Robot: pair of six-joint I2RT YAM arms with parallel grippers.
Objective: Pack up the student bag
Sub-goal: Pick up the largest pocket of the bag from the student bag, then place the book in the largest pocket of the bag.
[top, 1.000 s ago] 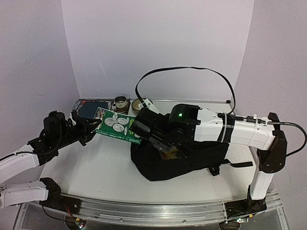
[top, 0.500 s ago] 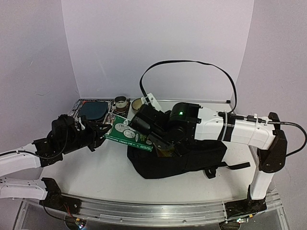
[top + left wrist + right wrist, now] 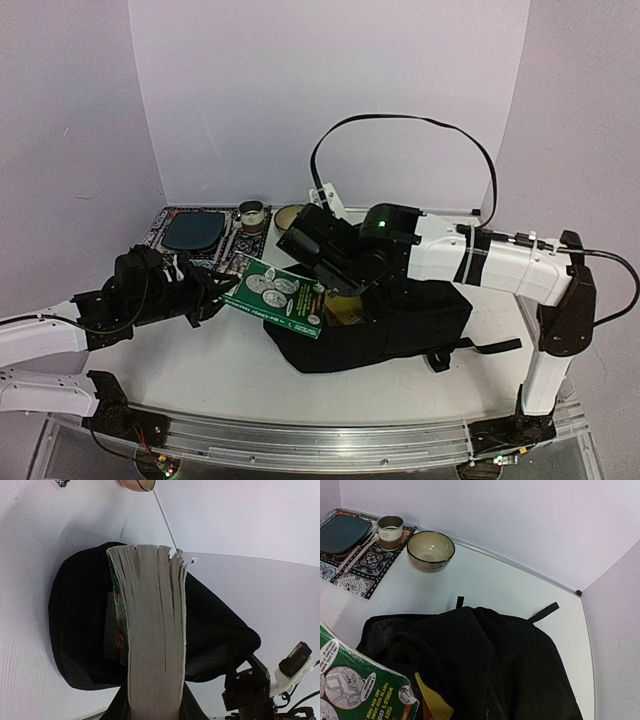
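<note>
Green book (image 3: 278, 298) moved right in left tool (image 3: 220, 295), reaching student bag (image 3: 410, 330) opening.

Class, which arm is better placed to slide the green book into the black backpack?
Left. Its fingers grip the green book, whose far end is at the student bag's open mouth; the right arm is above the bag, holding no book.

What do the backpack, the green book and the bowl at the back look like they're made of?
The student bag looks like soft matte black fabric; it sags and folds. The green book has paper pages with a rough uneven edge under a printed cover, probably card. The bowl is likely tinted glass; its beige inside shines.
</note>
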